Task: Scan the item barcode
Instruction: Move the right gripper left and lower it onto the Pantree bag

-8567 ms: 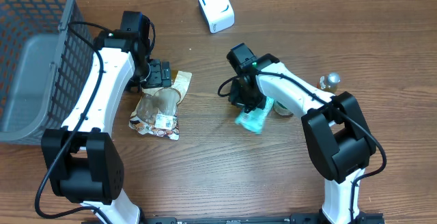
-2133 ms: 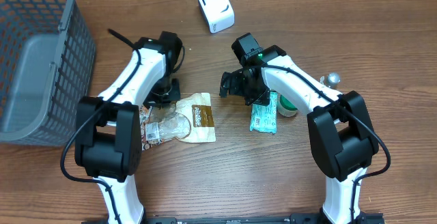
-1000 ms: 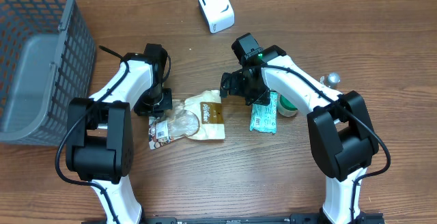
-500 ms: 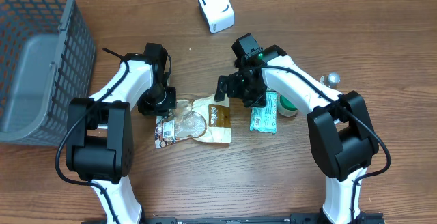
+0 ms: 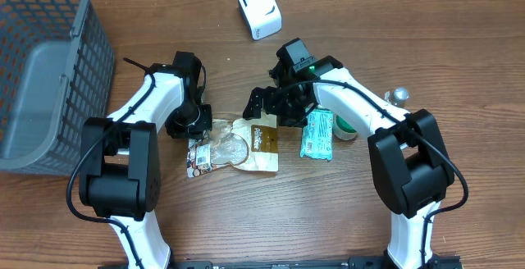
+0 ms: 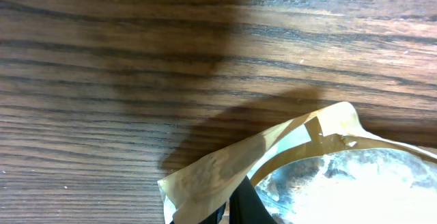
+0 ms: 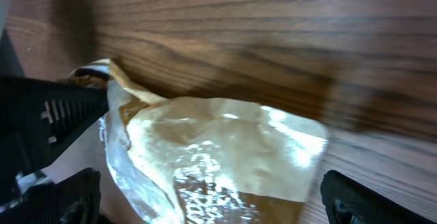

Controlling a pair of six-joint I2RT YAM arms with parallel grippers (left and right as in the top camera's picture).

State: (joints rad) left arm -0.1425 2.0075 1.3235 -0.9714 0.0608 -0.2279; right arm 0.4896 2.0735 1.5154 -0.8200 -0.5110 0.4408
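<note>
1. We see the snack pouch (image 5: 242, 144) lying flat on the wooden surface (image 5: 328, 212) between the two arms, with a white label (image 5: 197, 161) facing up at its left end.
2. The left gripper (image 5: 197, 129) is clamped together on the pouch's left edge. In the left wrist view we see the tan seam pinched at its dark fingertips (image 6: 240, 203).
3. The right gripper (image 5: 267, 111) hovers over the pouch's right end with its jaws wide apart, holding nothing.
4. Just to the right of the pouch we see a green packet (image 5: 317, 135).
5. Farther off, we note a white scanner (image 5: 259, 9) at the far edge and a grey basket (image 5: 33, 80) on the left.
</note>
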